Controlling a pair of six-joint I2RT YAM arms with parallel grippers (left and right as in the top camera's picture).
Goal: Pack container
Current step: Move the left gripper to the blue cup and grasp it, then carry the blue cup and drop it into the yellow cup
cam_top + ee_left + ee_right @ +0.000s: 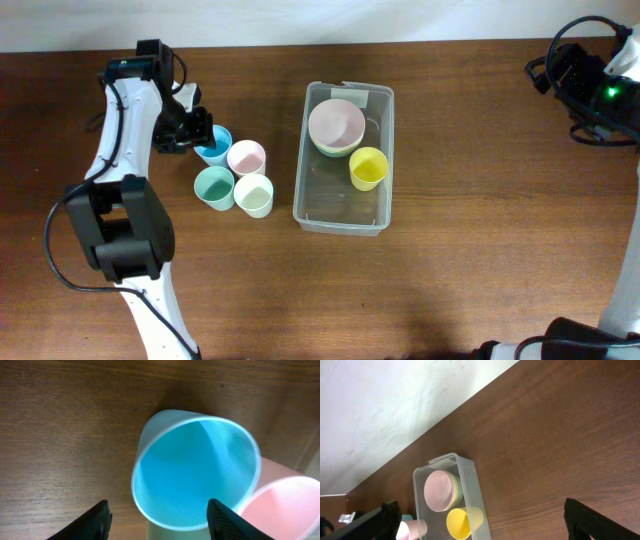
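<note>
The clear plastic container [341,215] lies mid-table and holds stacked pastel bowls [336,126] and a yellow cup [368,168]; it also shows in the right wrist view [470,480]. Left of it stand a blue cup [213,146], a pink cup [247,158], a teal cup [214,187] and a pale green cup [254,195]. My left gripper [196,130] is open and hovers just over the blue cup [195,475], its fingers either side of the rim. My right gripper [585,80] is open and empty, high at the far right.
In the left wrist view the pink cup [285,505] touches the blue one on the right. The wooden table's far edge meets a white wall [395,405].
</note>
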